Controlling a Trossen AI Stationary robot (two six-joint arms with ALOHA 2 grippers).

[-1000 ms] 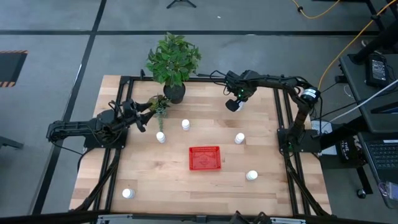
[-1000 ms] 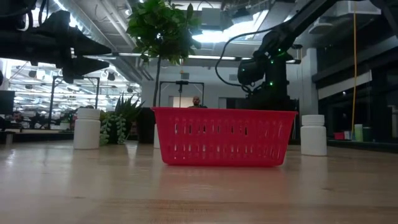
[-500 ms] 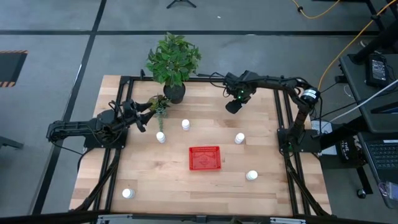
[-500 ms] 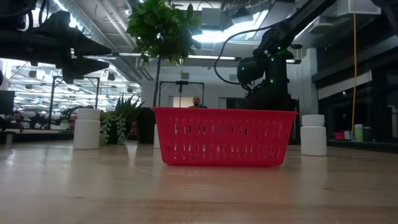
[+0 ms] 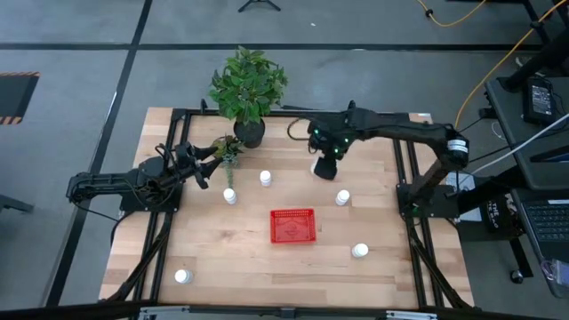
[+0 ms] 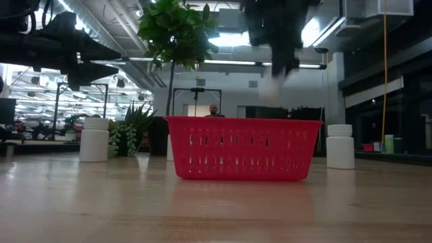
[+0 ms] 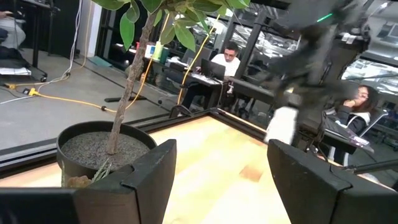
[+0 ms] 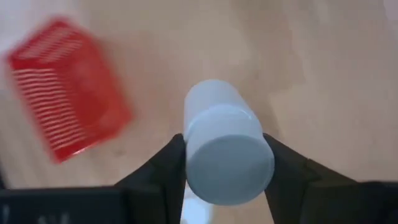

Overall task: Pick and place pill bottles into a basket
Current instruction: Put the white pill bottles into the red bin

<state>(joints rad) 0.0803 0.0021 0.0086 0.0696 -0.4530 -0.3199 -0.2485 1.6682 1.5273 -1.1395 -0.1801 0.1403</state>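
Note:
My right gripper (image 5: 324, 167) hangs above the table's far middle, shut on a white pill bottle (image 8: 225, 149), which also shows blurred in the low view (image 6: 270, 88). The red basket (image 5: 292, 226) rests on the table nearer the front. Several other pill bottles stand upright on the wood, among them one (image 5: 265, 178) left of the gripper and one (image 5: 342, 197) right of the basket. My left gripper (image 5: 206, 171) waits open at the far left by a small plant (image 5: 229, 151), with nothing between its fingers (image 7: 146, 180). My right gripper pinches the pill bottle's upper end, at the cap (image 8: 194, 155), between its two fingers, one on each side. The fingers come from above, pointing down. The bottle hangs below them roughly upright, lifted clear of the table (image 7: 281, 124).
A large potted plant in a black pot (image 5: 249, 133) stands at the far edge, left of my right arm. More bottles stand at the near right (image 5: 359, 251) and near left (image 5: 182, 276). Bare wood lies around the basket. People sit in the room behind the table.
My right gripper has taken a pill bottle from the far right part of the table, lifted it clear, and moved up and toward the table's left and near edge, toward the basket.

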